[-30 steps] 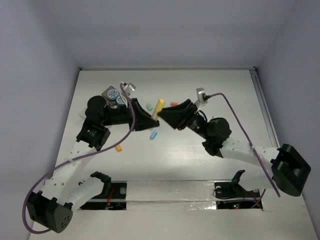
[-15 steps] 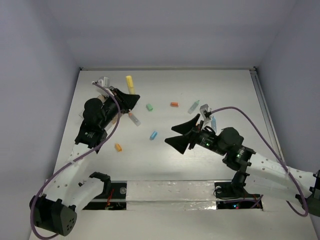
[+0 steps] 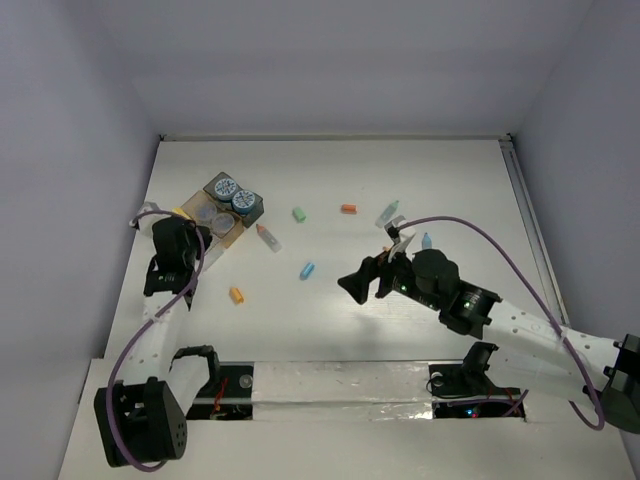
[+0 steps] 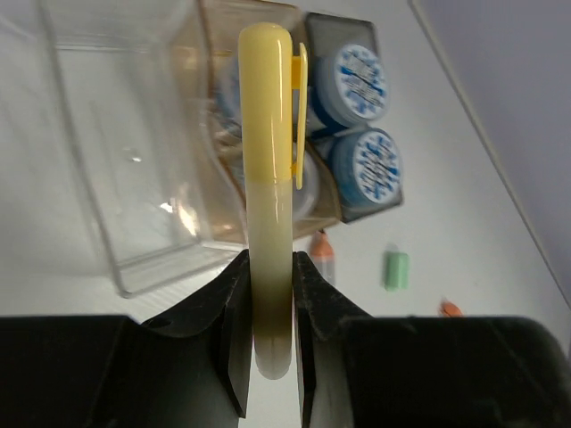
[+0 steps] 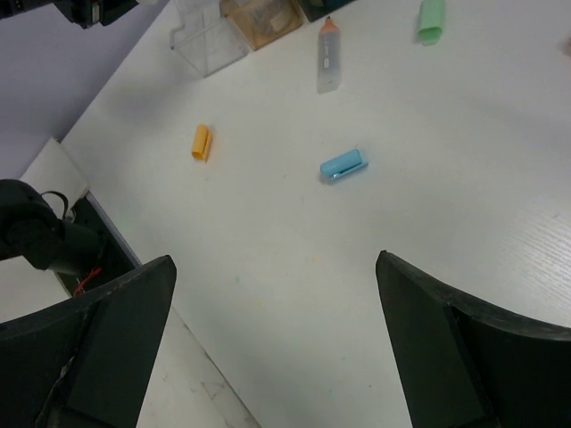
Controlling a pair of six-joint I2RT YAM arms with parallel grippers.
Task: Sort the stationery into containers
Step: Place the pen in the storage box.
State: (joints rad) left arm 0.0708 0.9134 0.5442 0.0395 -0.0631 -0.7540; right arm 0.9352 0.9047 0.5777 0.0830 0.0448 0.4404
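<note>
My left gripper is shut on a yellow pen with a clip, which points over a clear plastic tray. Beyond it stand a tan tray and a dark grey box holding two blue-patterned tubs. In the top view the left gripper sits just left of these containers. My right gripper is open wide and empty above bare table, near a blue pen cap; it shows in the top view.
Loose on the table are a green pen cap, an orange piece, an uncapped orange-tipped pen, a blue pen cap, an orange pen cap and two pens at the right. White walls enclose the table.
My left arm has pulled back to the left with the yellow pen, uncovering the containers. My right gripper has shifted slightly and stays open.
</note>
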